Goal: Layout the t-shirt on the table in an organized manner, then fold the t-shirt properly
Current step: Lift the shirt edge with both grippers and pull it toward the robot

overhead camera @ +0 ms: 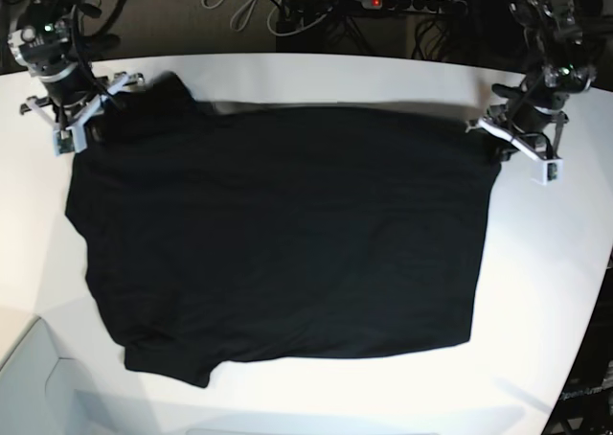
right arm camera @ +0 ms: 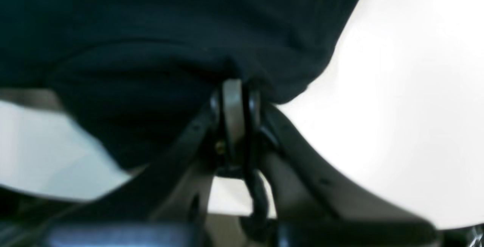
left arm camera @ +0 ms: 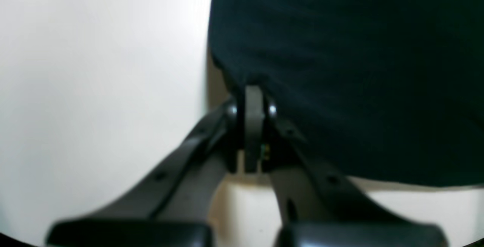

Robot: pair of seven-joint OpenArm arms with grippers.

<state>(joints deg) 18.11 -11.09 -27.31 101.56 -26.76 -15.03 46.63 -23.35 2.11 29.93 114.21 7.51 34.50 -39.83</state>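
White table [overhead camera: 536, 282] | t-shirt [overhead camera: 287, 234] print hidden | both tools pinching t-shirt corners

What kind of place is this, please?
Probably a robotics lab: a white table bearing a black t-shirt, two arms, and a power strip with cables behind it.

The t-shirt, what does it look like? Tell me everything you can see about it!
The t-shirt is plain black, soft-looking cloth, with no picture showing on this side. It is spread out with its far edge held up off the white table, with a few gentle wrinkles and one sleeve sticking out at a bottom corner. Its far edge is pinched at both corners: the left gripper is shut on one, the right gripper on the other.
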